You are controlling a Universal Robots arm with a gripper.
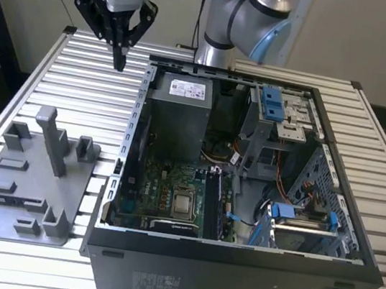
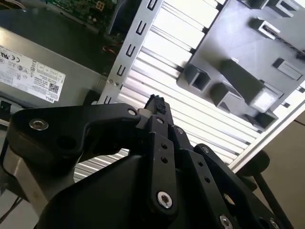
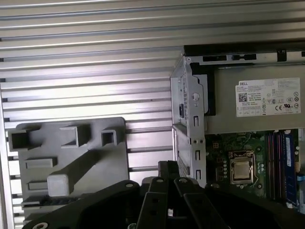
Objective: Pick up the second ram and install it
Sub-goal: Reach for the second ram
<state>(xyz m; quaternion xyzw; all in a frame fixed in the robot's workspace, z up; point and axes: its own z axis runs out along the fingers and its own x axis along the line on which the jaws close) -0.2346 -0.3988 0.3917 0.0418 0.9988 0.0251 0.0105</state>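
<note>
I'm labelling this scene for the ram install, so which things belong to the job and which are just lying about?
Job: gripper, grey parts fixture, motherboard memory slots, open computer case.
Bystanders: power supply, processor, blue drive latch, slatted table.

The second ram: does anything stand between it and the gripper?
In the exterior view, the tall post rises from the tray between the gripper and what seems the ram, a dark stick; nothing visible covers it.

The closed black hand [image 2: 155, 104] hangs over the slatted table [image 2: 174, 26] between grey fixture [image 2: 238, 33] and computer case [image 2: 126, 57].
</note>
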